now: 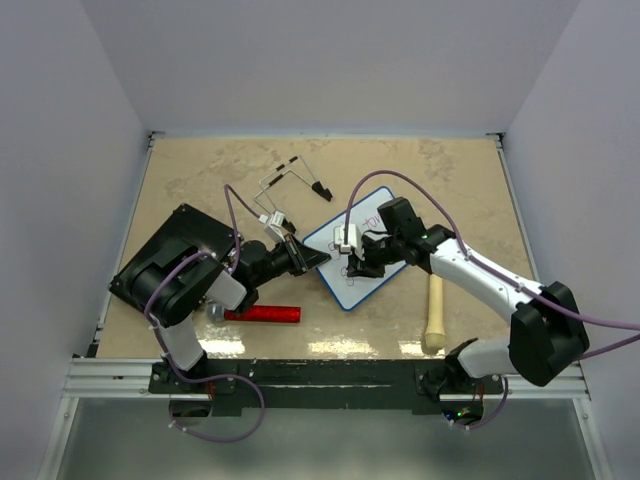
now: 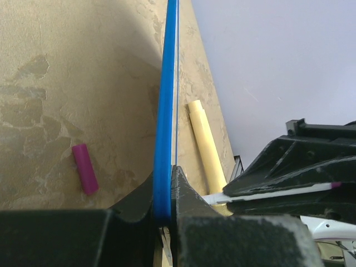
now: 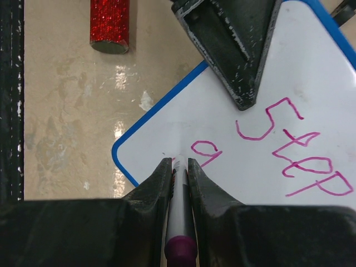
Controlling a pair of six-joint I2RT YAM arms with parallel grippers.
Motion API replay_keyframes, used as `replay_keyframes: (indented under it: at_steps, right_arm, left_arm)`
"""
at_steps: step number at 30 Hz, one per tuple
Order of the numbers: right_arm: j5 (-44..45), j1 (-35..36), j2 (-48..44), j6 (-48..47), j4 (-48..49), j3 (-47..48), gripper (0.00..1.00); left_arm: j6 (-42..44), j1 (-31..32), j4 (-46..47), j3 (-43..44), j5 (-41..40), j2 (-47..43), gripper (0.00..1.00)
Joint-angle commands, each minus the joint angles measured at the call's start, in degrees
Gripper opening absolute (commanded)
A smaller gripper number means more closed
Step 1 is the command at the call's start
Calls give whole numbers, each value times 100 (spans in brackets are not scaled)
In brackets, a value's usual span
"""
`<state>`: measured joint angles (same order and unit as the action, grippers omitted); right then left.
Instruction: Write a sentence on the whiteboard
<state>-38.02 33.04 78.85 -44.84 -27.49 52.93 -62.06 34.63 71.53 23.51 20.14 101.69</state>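
- Right gripper (image 3: 179, 162): jaws closed on a marker (image 3: 179, 247) with a white barrel and purple end, its tip down on the whiteboard (image 3: 311, 72) near the board's lower-left corner
- Left gripper (image 2: 164, 189): jaws clamped on the whiteboard's blue rim, one black finger (image 3: 239, 50) lying over the white face
- Sentence (image 3: 295, 150): pink handwriting on the white face, reading "Step" on one line, with a single looped letter just beside the marker tip on the next
- Whiteboard: lay skewed near mid-table, between the two grippers
- Red glitter cylinder (image 3: 110, 25): on the tan table (image 1: 200, 170), near the board's corner
- Cream wooden stick (image 1: 435, 312): beside the right arm
- Purple cap (image 2: 84, 168): loose on the table
- Black slab (image 1: 185, 225): at left, apart from the board
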Motion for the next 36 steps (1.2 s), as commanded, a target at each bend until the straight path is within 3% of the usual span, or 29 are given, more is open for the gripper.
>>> replay_keyframes:
  at_steps: [1, 8, 36]
  right_arm:
    - [-3, -218, -361, 362, 499, 253, 0]
    - [181, -570, -335, 432, 622, 174, 0]
    - [-39, -447, 34, 502, 894, 192, 0]
  left_arm:
    - [-8, 26, 1135, 84, 60, 35, 0]
    - [-16, 17, 1171, 110, 86, 88, 0]
    - [-25, 26, 1241, 145, 122, 185, 0]
